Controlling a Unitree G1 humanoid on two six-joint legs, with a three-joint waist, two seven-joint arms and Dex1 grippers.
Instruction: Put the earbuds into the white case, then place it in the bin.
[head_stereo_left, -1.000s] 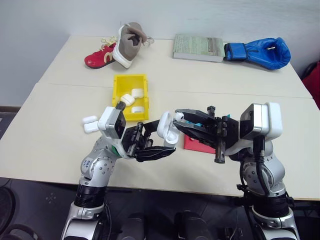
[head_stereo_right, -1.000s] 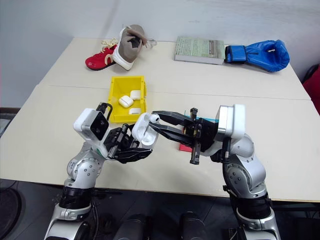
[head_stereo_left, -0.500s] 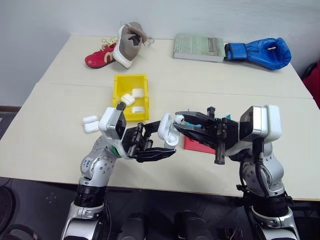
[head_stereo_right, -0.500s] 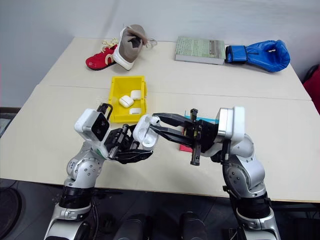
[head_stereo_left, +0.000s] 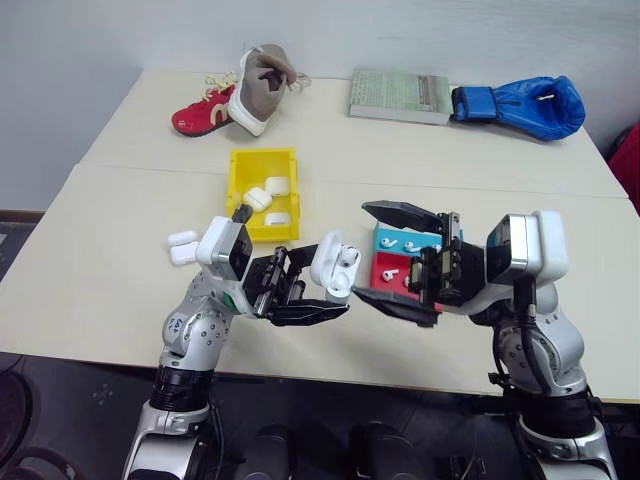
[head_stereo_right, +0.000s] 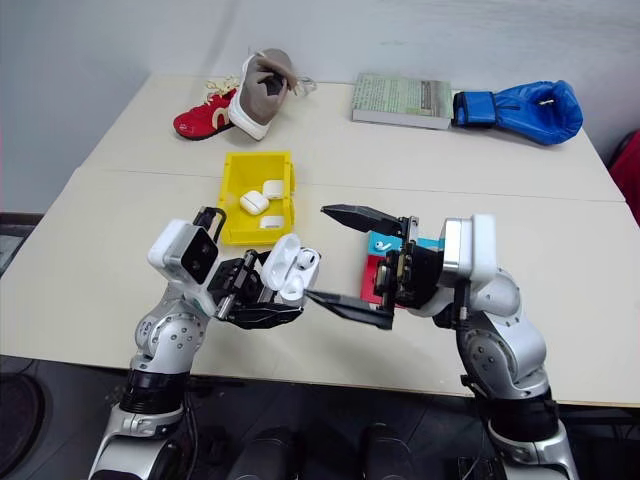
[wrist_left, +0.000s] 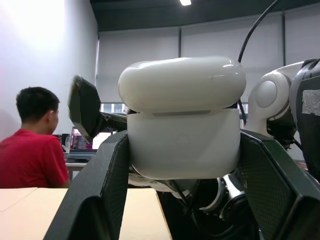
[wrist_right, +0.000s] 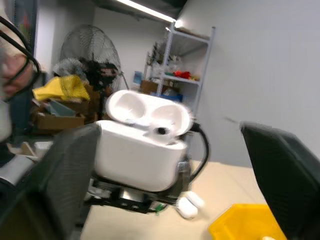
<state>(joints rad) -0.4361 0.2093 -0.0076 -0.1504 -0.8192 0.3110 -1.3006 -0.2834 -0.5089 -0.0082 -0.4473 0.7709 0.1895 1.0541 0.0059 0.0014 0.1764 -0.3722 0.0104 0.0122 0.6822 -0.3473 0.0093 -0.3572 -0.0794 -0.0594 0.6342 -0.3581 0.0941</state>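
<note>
- White case, lid open, clamped in left gripper fingers, raised above counter.
- Right gripper level, facing it from 3 o'clock, fingers spread wide, empty.
- Yellow bin at 11 o'clock; tray behind right fingers.

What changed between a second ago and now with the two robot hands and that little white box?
The right gripper let go of the earbud it was pressing into the white case, opened its jaws wide and drew back a little to its own side. The left gripper kept its shut grip on the open case. The yellow bin and the tray stayed put.
</note>
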